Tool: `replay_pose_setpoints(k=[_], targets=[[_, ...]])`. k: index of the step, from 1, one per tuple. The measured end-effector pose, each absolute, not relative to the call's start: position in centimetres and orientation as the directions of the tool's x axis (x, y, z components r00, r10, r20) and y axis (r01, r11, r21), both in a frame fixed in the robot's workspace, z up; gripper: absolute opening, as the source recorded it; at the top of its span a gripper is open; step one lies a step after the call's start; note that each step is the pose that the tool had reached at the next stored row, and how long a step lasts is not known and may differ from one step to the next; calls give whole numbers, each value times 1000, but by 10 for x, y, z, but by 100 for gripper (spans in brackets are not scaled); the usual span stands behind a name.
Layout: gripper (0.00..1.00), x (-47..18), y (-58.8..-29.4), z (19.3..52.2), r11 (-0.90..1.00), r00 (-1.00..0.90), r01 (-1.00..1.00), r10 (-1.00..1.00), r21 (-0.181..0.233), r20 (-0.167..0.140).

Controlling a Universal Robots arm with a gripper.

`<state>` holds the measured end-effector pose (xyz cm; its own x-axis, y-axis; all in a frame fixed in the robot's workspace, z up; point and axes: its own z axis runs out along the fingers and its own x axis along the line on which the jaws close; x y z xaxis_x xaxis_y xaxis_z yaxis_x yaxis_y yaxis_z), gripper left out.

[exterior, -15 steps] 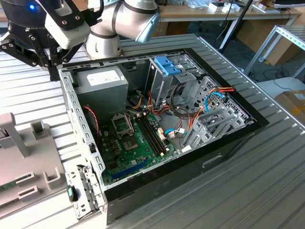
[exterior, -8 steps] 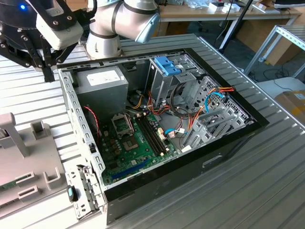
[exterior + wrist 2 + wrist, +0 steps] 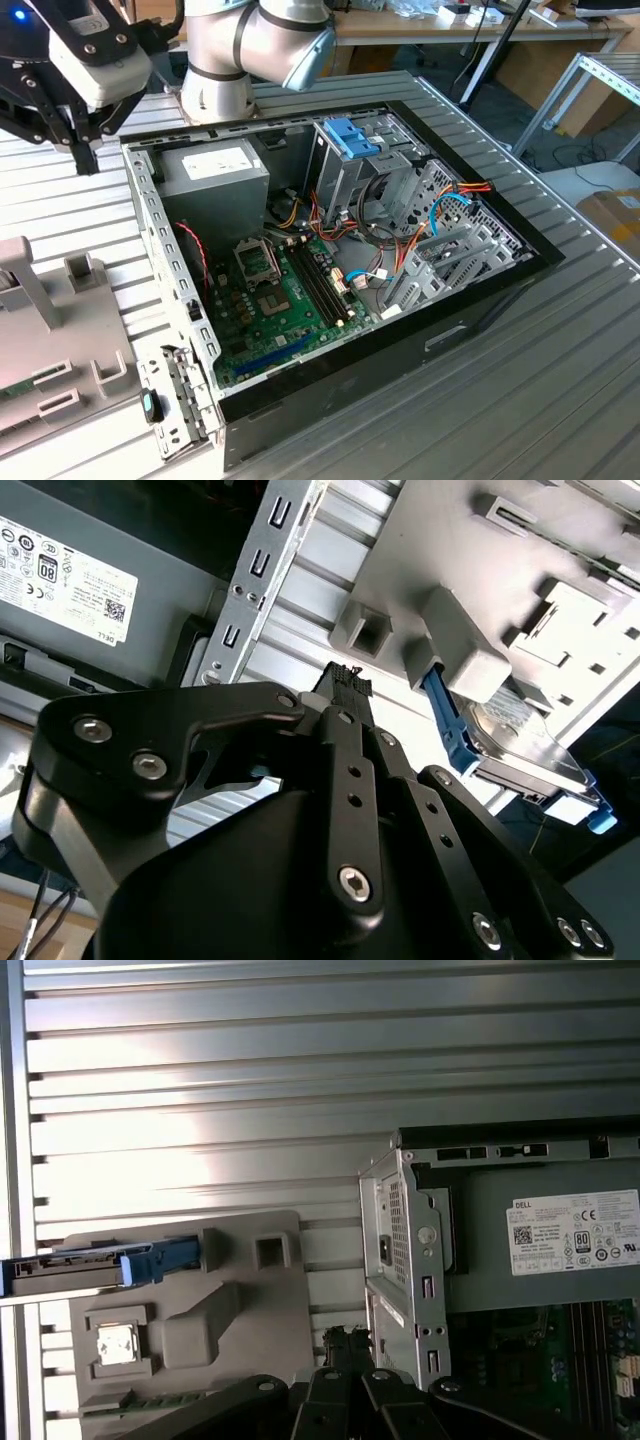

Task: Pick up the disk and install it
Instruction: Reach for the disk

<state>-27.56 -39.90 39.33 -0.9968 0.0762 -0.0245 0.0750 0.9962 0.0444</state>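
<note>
Exterior view. Hazard: fingers (image 3: 88,156) hang just outside the computer case (image 3: 152,215); a careless sweep could clip its wall. Fingers pressed together, holding nothing.
Second wrist view. Disk (image 3: 522,742) lies in grey holder (image 3: 420,540), apart from fingers.
First wrist view. Hazard: unopened, fingers would likely knock the disk (image 3: 70,1270), not grip it.

Consisted of an arm (image 3: 235,45) of silver-grey cylindrical joints, one closed by a light-blue cap (image 3: 308,58). Carried a pale grey box (image 3: 95,60) at the wrist beside a blue light (image 3: 20,14). Ended, in the second wrist view, in a matte black gripper (image 3: 345,692) of flat bar links, pinned by silver hex-socket screws (image 3: 354,883) and tipped with a ribbed black pad (image 3: 348,672).
</note>
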Motion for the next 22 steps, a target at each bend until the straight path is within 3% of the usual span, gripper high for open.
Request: replay_pose_setpoints(k=[22], targets=[[11,-317,-399,393,996,-997,75,76,44,-24]])
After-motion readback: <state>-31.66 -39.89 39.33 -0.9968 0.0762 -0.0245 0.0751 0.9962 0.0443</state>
